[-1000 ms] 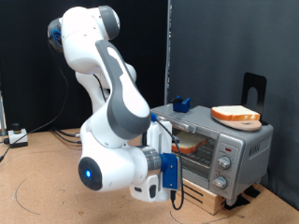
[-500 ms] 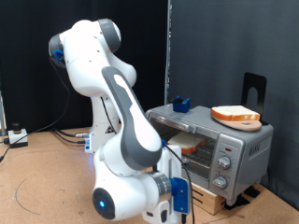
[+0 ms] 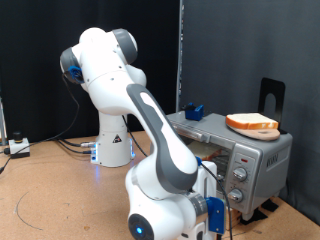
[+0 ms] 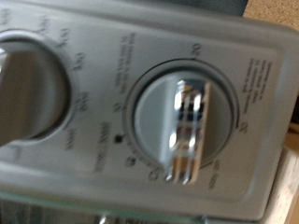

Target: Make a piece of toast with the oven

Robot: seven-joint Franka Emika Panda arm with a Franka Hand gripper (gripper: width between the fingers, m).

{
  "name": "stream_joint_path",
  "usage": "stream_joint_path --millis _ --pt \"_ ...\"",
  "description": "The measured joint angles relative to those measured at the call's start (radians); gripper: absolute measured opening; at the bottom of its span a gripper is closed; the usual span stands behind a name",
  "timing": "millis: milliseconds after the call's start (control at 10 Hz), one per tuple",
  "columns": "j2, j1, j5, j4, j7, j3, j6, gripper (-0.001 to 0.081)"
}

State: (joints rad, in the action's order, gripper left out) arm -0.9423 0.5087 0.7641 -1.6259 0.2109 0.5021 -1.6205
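Oven (image 3: 232, 152) front toward exterior view's bottom-left.

Oven (image 3: 248, 158): a small silver box, seen at the exterior view's right, partly hidden behind the arm; round knobs are carried on its right panel.
Knob (image 4: 179, 129): shown close in the wrist view, grey with a chrome bar, ringed by printed marks.
Toast: partly hidden by the arm inside the oven.
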Motion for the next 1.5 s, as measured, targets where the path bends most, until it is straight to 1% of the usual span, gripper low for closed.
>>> stream_joint_path --millis 300,700,800,900,1000,1100,1200,1300,1400,1500 --pt "-0.006 -0.026 0.002 0.000 0.002 0.003 -0.029 0.0808" --pt "-0.006 -0.040 0.014 0.004 0.005 0.013 -0.047 0.0808" --pt "-0.006 -0.043 0.015 0.004 0.005 0.013 -0.047 0.0780" --pt "-0.006 -0.045 0.015 0.004 0.005 0.013 -0.047 0.0780" --pt "-0.006 -0.047 0.015 0.004 0.006 0.013 -0.047 0.0601" --pt "-0.006 -0.048 0.014 0.004 0.006 0.013 -0.047 0.0601" --pt "-0.006 -0.049 0.014 0.004 0.006 0.013 -0.047 0.0406" --pt "-0.006 -0.050 0.015 0.004 0.006 0.014 -0.046 0.0266" --pt "-0.006 -0.050 0.014 0.005 0.009 0.014 -0.046 0.0266" --pt "-0.010 -0.050 0.014 0.007 0.009 0.013 -0.047 0.0131"
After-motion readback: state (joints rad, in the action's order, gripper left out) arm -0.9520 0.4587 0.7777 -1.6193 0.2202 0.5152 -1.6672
